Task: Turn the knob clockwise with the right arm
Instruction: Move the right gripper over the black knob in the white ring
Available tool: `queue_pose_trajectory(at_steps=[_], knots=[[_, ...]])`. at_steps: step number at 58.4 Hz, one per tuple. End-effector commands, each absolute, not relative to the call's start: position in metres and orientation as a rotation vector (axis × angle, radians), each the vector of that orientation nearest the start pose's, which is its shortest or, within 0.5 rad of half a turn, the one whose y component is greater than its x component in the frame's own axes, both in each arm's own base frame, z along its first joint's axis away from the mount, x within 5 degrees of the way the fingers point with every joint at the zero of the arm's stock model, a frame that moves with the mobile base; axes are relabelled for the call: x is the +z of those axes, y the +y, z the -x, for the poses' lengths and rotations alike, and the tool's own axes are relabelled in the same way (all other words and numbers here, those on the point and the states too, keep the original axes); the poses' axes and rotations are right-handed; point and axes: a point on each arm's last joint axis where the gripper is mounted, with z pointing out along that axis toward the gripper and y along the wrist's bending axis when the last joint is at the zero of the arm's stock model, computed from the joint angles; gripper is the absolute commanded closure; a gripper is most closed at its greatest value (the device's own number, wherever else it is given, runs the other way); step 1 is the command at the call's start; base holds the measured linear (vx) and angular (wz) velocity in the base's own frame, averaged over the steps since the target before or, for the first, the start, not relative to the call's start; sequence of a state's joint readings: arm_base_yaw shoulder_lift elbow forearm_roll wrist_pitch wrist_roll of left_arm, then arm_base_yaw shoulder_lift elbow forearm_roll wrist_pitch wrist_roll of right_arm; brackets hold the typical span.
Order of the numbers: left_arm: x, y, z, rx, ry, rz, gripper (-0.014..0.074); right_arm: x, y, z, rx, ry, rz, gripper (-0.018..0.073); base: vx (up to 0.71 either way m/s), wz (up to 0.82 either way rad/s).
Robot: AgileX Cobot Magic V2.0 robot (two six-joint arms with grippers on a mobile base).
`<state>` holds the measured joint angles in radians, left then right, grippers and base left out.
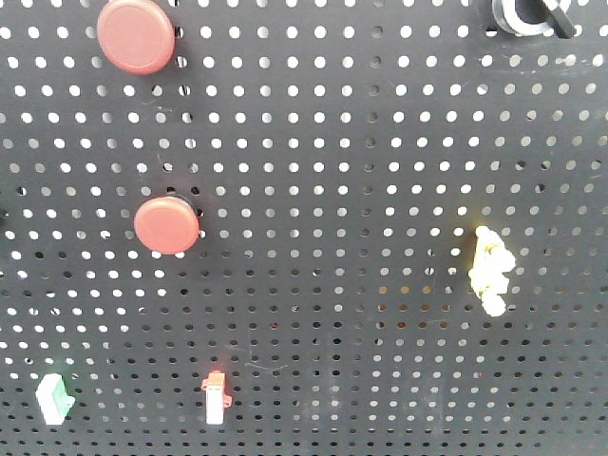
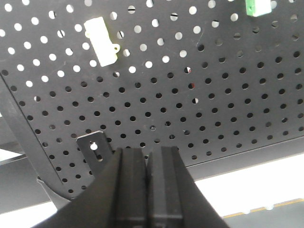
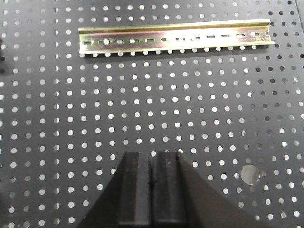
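Note:
The knob (image 1: 528, 16) is a small black round selector with a whitish ring, cut off by the top right edge of the front view on the black pegboard (image 1: 332, 190). No arm shows in the front view. My right gripper (image 3: 152, 154) is shut and empty, facing a bare part of the pegboard below a brass rail (image 3: 175, 39); the knob is out of the right wrist view. My left gripper (image 2: 147, 151) is shut and empty near the pegboard's lower edge.
Two red round buttons (image 1: 136, 35) (image 1: 166, 225) sit at the left. A pale yellow lumpy toggle (image 1: 490, 271) is at the right. A green-white clip (image 1: 54, 398) and a red-white switch (image 1: 216, 397) sit low. A white block (image 2: 101, 41) shows in the left wrist view.

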<state>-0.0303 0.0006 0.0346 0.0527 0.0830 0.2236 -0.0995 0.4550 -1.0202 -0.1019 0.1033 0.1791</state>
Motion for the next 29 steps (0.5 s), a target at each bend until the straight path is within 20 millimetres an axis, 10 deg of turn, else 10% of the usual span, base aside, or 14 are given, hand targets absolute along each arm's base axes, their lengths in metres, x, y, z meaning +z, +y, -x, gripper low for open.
queue_pose_trajectory(at_steps=[1,29], knots=[[0.195,-0.002,-0.059,0.188,1.534,-0.232,0.0603,0.509,-0.003,-0.026,-0.019,0.957,-0.094,0.0570,0.00,0.00],[0.195,-0.002,-0.059,0.188,1.534,-0.232,0.0603,0.516,0.002,-0.030,-0.378,1.141,0.223,0.0566,0.00,0.00]])
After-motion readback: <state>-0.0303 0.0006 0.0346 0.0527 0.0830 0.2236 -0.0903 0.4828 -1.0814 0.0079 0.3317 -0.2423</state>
